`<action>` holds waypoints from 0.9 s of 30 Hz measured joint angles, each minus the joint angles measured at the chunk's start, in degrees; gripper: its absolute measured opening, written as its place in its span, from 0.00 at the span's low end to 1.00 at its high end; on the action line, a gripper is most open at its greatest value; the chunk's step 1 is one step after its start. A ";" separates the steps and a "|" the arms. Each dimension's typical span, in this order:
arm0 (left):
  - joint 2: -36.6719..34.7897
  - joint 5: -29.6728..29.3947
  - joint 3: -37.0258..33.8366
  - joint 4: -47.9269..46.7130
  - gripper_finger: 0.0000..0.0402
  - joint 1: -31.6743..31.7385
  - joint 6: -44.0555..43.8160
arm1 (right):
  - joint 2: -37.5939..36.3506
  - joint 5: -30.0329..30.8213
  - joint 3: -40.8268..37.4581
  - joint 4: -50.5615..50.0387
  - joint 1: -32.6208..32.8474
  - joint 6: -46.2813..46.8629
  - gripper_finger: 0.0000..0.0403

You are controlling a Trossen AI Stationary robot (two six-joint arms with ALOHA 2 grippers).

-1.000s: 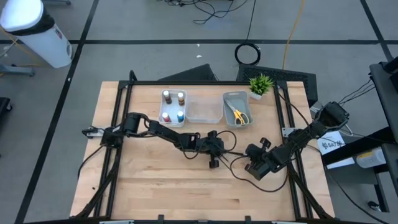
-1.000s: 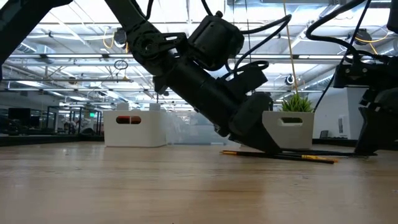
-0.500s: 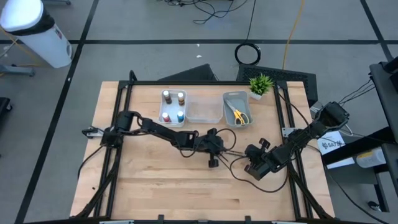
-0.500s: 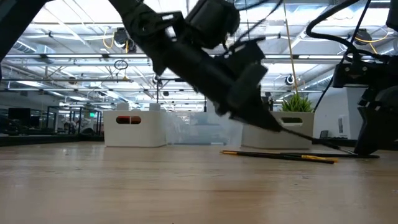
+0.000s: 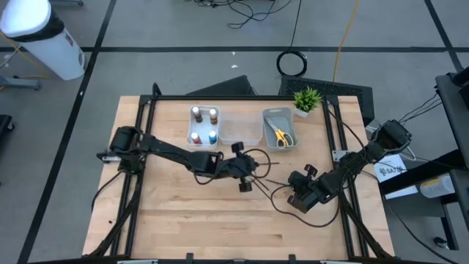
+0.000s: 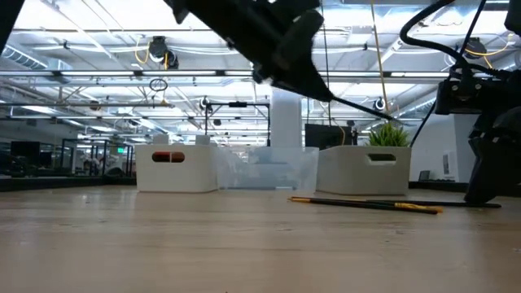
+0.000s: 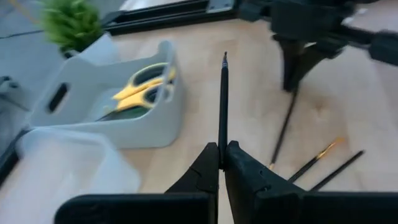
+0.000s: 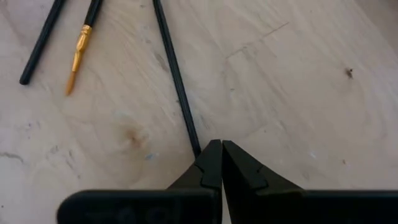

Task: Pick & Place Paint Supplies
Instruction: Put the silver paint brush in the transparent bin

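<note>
My left gripper [image 5: 253, 167] hangs above the middle of the table, shut on a thin dark brush [image 7: 222, 106]. In the low view this gripper [image 6: 313, 81] is high above the wood. My right gripper [image 8: 221, 149] is shut and low over the table's right part. Its fingertips are beside the near end of another dark brush [image 8: 177, 81] lying flat. Two more brushes [image 8: 78, 46] lie next to that one, one with a gold ferrule. Yellow scissors [image 7: 144, 87] lie in the grey tray [image 5: 279, 129]. Paint bottles [image 5: 204, 126] stand in the white tray. My left gripper pinches the brush by one end [image 7: 222, 140] between its two fingers. The brush runs along the fingers and sticks out ahead of them. It is lifted clear of the table, its free end [image 6: 381, 119] slanting slightly down. My right gripper: I cannot tell whether its fingertips touch the brush end [image 8: 196, 149].
A clear tray [image 5: 240, 126] sits between the white and grey trays along the far side. A potted plant [image 5: 308, 99] stands at the far right corner. Cables loop near both grippers. Bare wood [image 5: 205, 220] fills the near half.
My left gripper has risen from the table and drawn a little toward the table's left, staying shut on the brush. The brush, whose free end was down by the table, is now lifted clear. The right arm has kept still.
</note>
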 joint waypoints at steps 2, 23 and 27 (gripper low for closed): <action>-1.95 -1.72 -1.85 -0.52 0.03 -0.17 -0.37 | 0.02 0.00 -0.02 0.32 0.02 -0.06 0.00; -21.63 12.93 -33.90 17.80 0.03 19.37 -5.36 | 0.11 1.21 -0.13 5.03 -1.33 -4.72 0.00; -20.93 14.10 -33.92 17.59 0.07 22.76 -7.00 | 0.09 1.38 -0.13 5.83 -2.27 -5.38 0.00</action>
